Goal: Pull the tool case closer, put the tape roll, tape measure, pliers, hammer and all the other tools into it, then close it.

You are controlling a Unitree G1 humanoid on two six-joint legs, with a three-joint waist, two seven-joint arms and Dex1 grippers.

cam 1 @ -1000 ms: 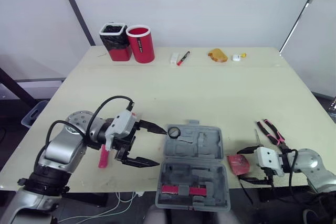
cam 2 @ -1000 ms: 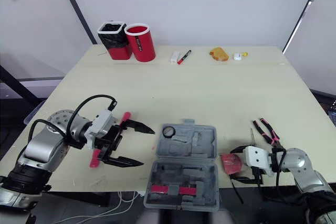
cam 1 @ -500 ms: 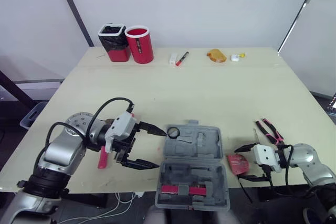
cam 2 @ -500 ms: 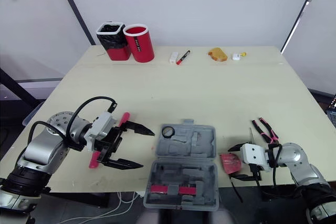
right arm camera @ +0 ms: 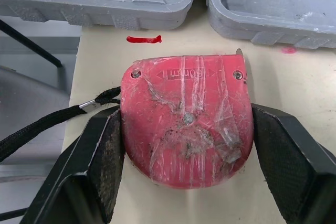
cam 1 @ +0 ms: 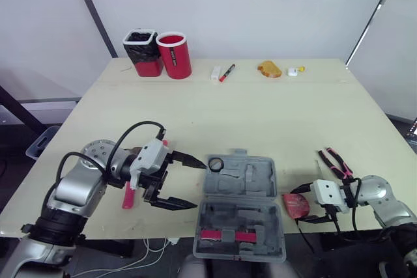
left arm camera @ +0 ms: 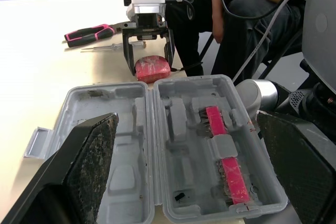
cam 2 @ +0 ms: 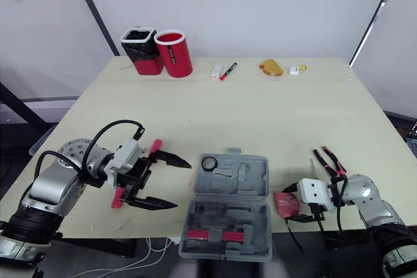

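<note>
The open grey tool case (cam 1: 241, 203) is seen lying flat on the table (cam 1: 260, 115) between the two grippers, with a red tool (left arm camera: 226, 150) seated in the half at the table's edge. The left gripper (cam 1: 199, 184) is held just beside the case, its fingers (left arm camera: 89, 156) spread wide with nothing between them and the case straight ahead of their tips. A small black ring (cam 1: 216, 163) is seen at the case's corner, just past one left fingertip. A red-handled tool (cam 1: 128, 194) lies behind those fingers, under the arm. The red tape measure (right arm camera: 186, 140) is flanked by the right gripper (cam 1: 298, 206), both finger pads (right arm camera: 100, 166) pressed against its sides. The pliers (cam 1: 335, 163) are left on the table behind the right fingers, apart from them.
</note>
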